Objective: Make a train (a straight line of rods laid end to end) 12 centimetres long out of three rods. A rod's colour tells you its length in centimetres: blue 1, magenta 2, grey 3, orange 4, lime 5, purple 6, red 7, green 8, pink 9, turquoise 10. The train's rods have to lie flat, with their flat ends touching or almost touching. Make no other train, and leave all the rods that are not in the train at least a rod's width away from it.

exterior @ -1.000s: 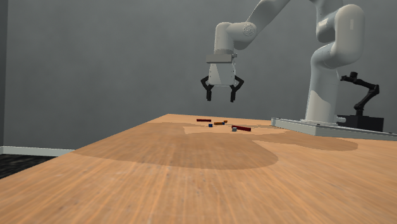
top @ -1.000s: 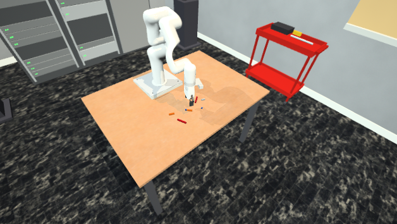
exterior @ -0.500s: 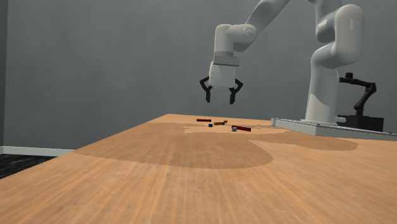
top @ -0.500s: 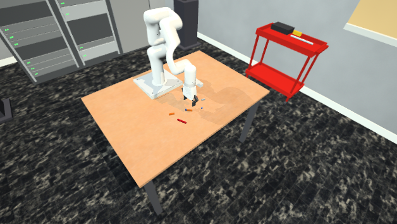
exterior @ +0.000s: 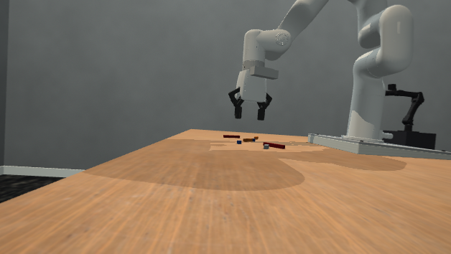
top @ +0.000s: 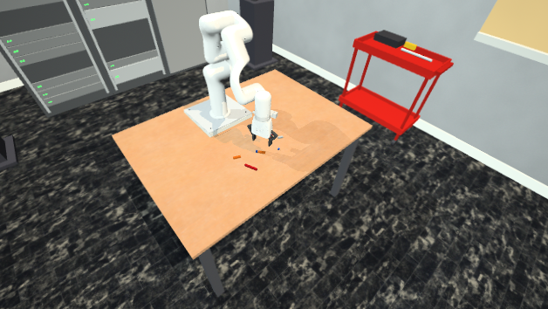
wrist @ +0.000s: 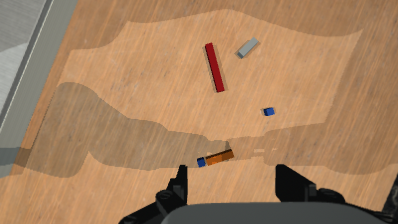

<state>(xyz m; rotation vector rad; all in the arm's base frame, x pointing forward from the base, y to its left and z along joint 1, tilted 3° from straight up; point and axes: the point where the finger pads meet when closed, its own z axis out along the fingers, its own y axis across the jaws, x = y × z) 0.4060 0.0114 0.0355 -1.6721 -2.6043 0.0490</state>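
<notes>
The orange rod (top: 262, 152) (exterior: 248, 140) (wrist: 220, 157) is lying flat on the bench (top: 174, 192) (exterior: 179, 201) (wrist: 150, 192), its axis running from eight o'clock to two o'clock in the wrist view. A blue rod (top: 256, 151) (exterior: 253, 140) (wrist: 201, 162) is sitting at its eight o'clock end, touching or almost touching. Those two are making five of the twelve centimetres, so a red seven is what the train is lacking.

Outward from there in the wrist view, a loose blue rod (top: 278, 148) (exterior: 239, 142) (wrist: 269, 111) is lying between one and two o'clock, the nearer red rod (top: 272, 135) (exterior: 276, 146) (wrist: 215, 67) at twelve, and the grey rod (top: 280, 137) (exterior: 266, 146) (wrist: 247, 48) just past twelve. In the top view, the outer red rod (top: 250, 167) (exterior: 231, 136) is lying at seven o'clock and a spare orange rod (top: 236, 157) (exterior: 256, 138) between eight and nine.

The pincer (top: 262, 141) (exterior: 249, 118) (wrist: 231, 179) is hovering above the bench, fingers wide and holding nothing. The step in hand is probably fetching a red rod; which one, I am not able to tell. The next move is calling for turning the fingers across the chosen red, lowering and gripping its middle, then setting it in line at a free end without nudging the joined pair.
</notes>
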